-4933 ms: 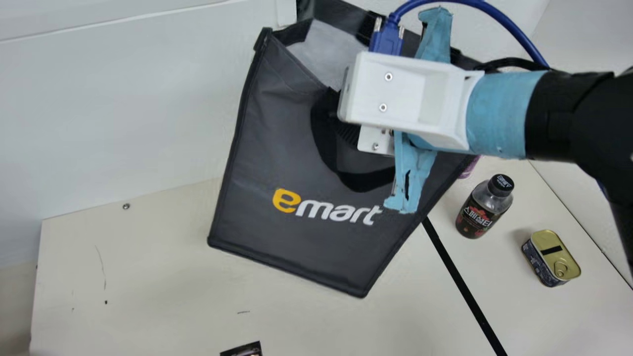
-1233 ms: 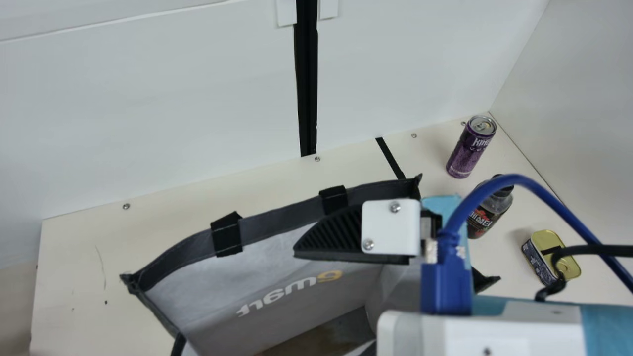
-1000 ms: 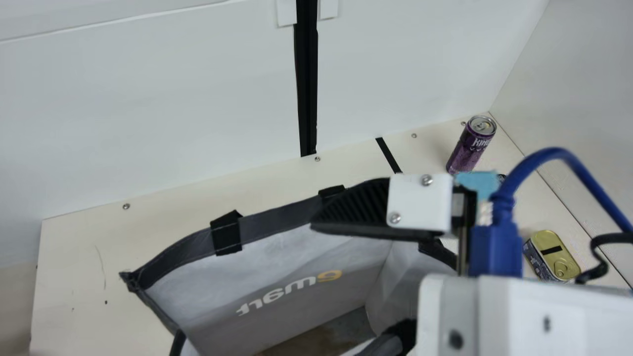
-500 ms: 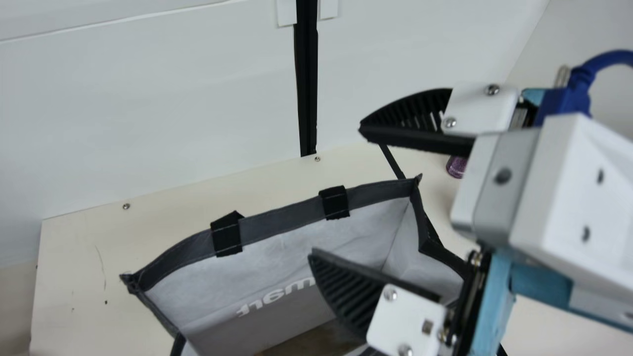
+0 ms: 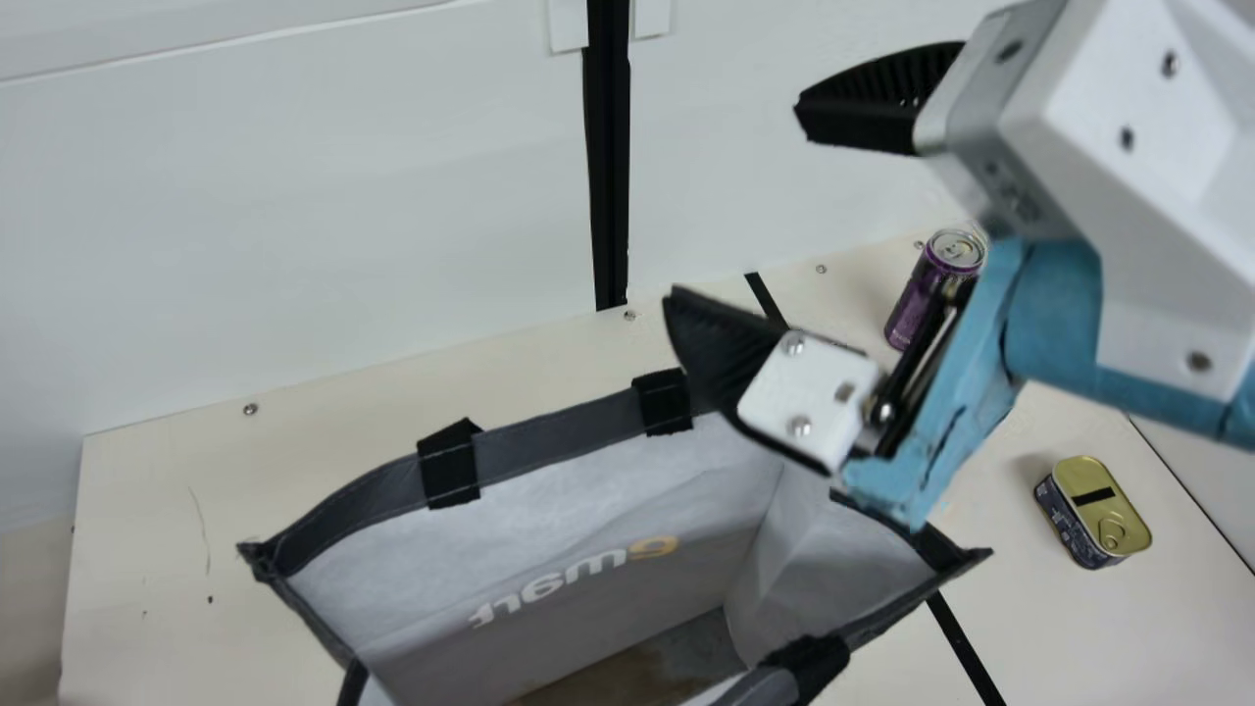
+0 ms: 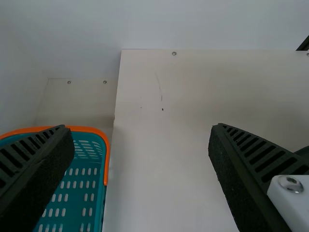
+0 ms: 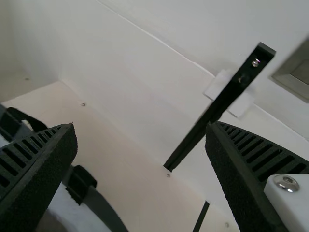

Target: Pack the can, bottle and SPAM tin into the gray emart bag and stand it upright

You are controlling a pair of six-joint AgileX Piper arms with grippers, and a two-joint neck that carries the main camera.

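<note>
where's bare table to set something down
Bare in the main view: cream table left of the gray emart bag, and below the gold-topped tin. Crowded: the bag's right end, where the black-fingered right gripper hangs before the purple can.

Across the top of the main view, a white wall (image 5: 294, 216), with a black post (image 5: 608, 176) down the upper middle to the table's back edge and pale tabs (image 5: 567, 25) either side of its upper end. Below, a cream table (image 5: 147, 510), with screws (image 5: 250, 409) along the back, a thin scratch (image 5: 201, 529) and a dark speck (image 5: 210, 599) at left, and a black strip (image 5: 966, 647) at lower right. In the left wrist view, just beside the table, a teal slotted basket with an orange rim (image 6: 107, 150). In the right wrist view, on the wall near the post, a gray recessed fitting (image 7: 292, 72).
</note>
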